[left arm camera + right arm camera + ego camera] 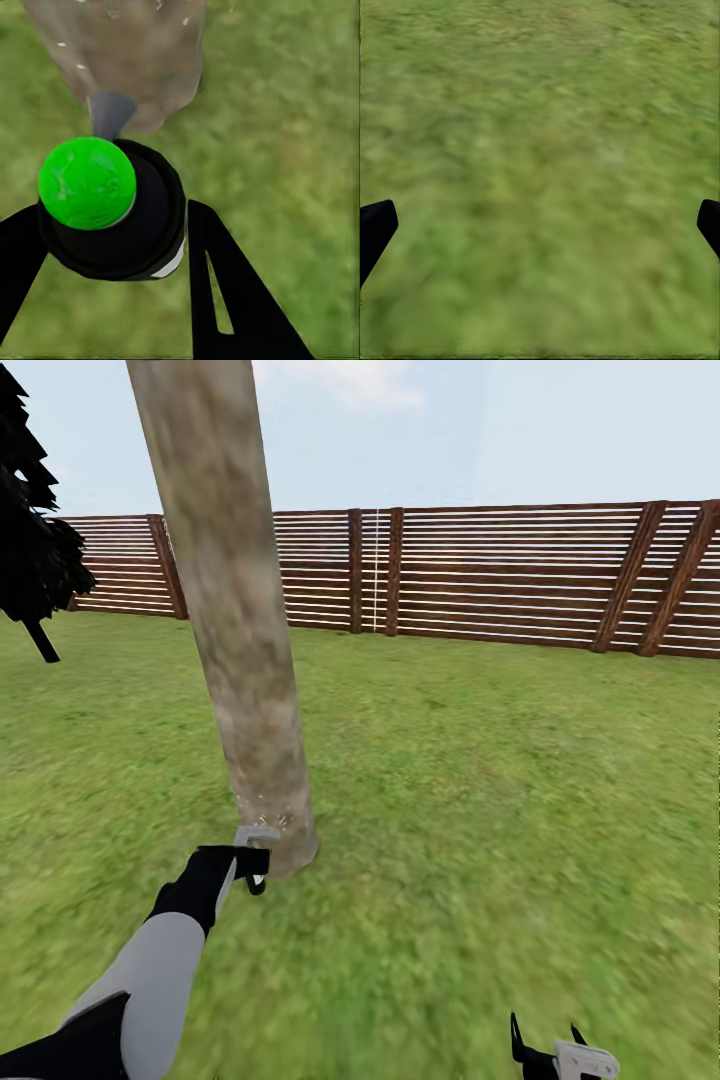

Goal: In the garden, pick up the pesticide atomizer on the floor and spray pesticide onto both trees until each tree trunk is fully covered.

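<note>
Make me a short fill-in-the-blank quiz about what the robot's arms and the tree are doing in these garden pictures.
1. The left gripper is shut on an atomizer whose round top is coloured ____.
2. The atomizer's nozzle points at the base of the tree ____.
3. The right gripper holds nothing; its jaws stand ____ above the grass.
4. Behind the tree trunk runs a brown slatted wooden ____.

Missing words: green; trunk; open; fence
</note>
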Robot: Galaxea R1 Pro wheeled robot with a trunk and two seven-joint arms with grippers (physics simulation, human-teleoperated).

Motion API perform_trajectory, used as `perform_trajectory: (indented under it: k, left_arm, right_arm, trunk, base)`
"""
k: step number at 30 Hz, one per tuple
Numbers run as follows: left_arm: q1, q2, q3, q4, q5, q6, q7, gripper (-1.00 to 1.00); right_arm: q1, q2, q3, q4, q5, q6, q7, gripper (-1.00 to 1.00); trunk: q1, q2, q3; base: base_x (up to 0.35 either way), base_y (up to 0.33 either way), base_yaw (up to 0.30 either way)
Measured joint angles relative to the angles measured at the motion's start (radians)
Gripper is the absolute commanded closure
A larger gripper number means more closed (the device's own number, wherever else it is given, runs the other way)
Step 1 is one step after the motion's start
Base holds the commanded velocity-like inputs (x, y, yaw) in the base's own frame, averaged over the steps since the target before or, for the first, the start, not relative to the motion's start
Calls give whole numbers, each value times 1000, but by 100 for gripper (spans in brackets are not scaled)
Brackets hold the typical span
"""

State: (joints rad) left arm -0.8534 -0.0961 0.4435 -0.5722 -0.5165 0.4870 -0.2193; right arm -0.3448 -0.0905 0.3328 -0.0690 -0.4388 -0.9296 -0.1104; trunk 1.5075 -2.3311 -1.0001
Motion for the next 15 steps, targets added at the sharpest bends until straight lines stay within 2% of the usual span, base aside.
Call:
perform_trajectory:
  k: [3,5,6,9,11,12,15]
  left_arm:
    - [-3,19,1,-1,-2,0,0,100]
    - [-5,46,1,-2,-2,0,0,100]
    - [-4,47,0,-1,2,1,0,100]
    - [-6,36,1,-1,3,1,0,100]
    - [-9,-19,0,-1,10,2,1,100]
    - [-10,-31,0,-2,5,2,1,100]
    - [-10,-23,1,-23,0,32,1,100]
  right_arm:
    - [0,0,0,0,0,0,0,-100]
    - [0,0,0,0,0,0,0,-100]
    - [0,0,0,0,0,0,0,-100]
    - [0,0,0,0,0,0,0,-100]
    - [0,0,0,0,0,0,0,-100]
    - [0,0,0,0,0,0,0,-100]
    - [0,0,0,0,0,0,0,-100]
  trunk:
    - [0,0,0]
    - [0,0,0]
    - [0,0,0]
    - [0,0,0]
    - [0,0,0]
    - [0,0,0]
    - [0,0,0]
  base:
    - [-312,74,0]
    - [-108,20,0]
    - [-37,7,0]
    - [-12,2,0]
    - [-1,0,0]
    - [0,0,0]
    - [0,0,0]
